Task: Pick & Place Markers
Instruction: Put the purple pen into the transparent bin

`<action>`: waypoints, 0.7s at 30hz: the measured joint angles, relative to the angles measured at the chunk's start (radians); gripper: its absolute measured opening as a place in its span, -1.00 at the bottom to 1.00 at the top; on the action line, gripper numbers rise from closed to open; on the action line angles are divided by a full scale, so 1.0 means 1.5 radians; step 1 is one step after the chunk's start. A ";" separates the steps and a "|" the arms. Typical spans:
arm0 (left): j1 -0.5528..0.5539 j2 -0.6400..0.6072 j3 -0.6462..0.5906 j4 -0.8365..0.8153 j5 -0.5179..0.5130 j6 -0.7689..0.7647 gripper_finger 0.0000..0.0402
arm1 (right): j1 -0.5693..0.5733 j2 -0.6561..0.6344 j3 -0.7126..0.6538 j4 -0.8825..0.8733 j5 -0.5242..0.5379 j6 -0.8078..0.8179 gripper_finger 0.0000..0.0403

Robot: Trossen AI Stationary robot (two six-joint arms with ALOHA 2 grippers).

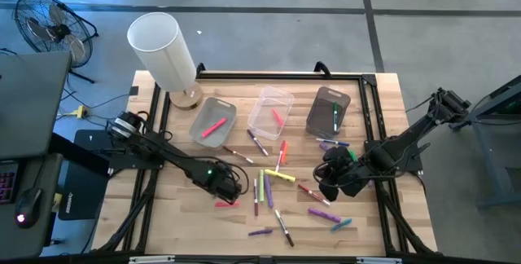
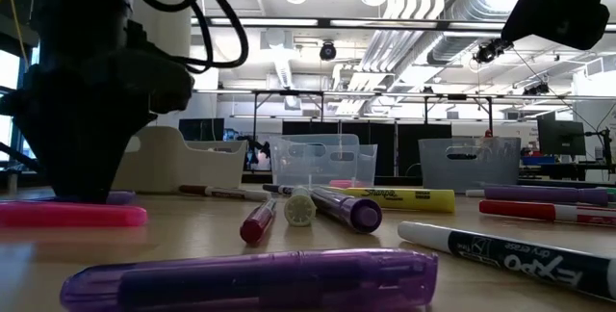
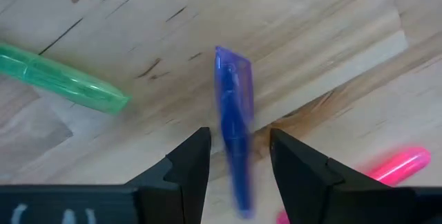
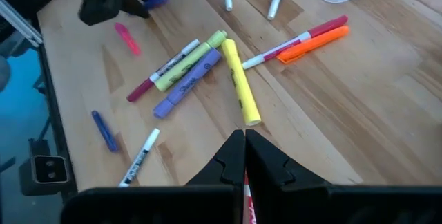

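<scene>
Along the far side of your wooden table (image 1: 179, 239) you have three small rectangular plastic bins. The left grey bin (image 1: 213, 122) holds one pink marker (image 1: 214, 127). The middle clear bin (image 1: 271, 112) is see-through with rounded corners and has a reddish marker in it. The right dark grey bin (image 1: 328, 111) holds a green marker (image 1: 335, 116) lying lengthwise. A white cylinder (image 1: 161, 48) on a round wooden base stands just left of the bins.

The rest of the markers (image 1: 281, 184) lie loose across the middle and near part of the butcher-block top, thin capped pens in yellow, purple, red, orange and green; a translucent purple one (image 2: 250, 281) sits nearest the low camera.

Your left gripper (image 3: 238, 156) is down over the table, left of the scatter, its dark wedge-shaped fingers partly apart with a translucent blue-purple marker (image 3: 233, 113) between them; it lies on the wood, not yet pinched. A green highlighter (image 3: 62, 79) and a pink one (image 3: 404, 165) lie on the wood either side.

Your right gripper (image 4: 245, 156) hangs over the right of the scatter, fingers pressed together on nothing; the red marker (image 4: 247, 193) that shows past them lies on the table below.
</scene>
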 joint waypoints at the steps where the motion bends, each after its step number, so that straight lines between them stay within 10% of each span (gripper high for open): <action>1: 0.000 0.002 0.000 -0.001 0.001 0.000 -0.27 | 0.000 0.000 0.000 0.004 0.000 -0.001 -1.00; 12: 0.001 0.017 -0.001 -0.002 -0.011 0.004 -0.87 | 0.000 0.000 0.000 0.016 0.005 -0.015 -1.00; 21: 0.002 -0.044 -0.006 0.002 -0.071 0.003 -0.86 | 0.000 0.000 0.000 0.018 0.009 -0.043 -1.00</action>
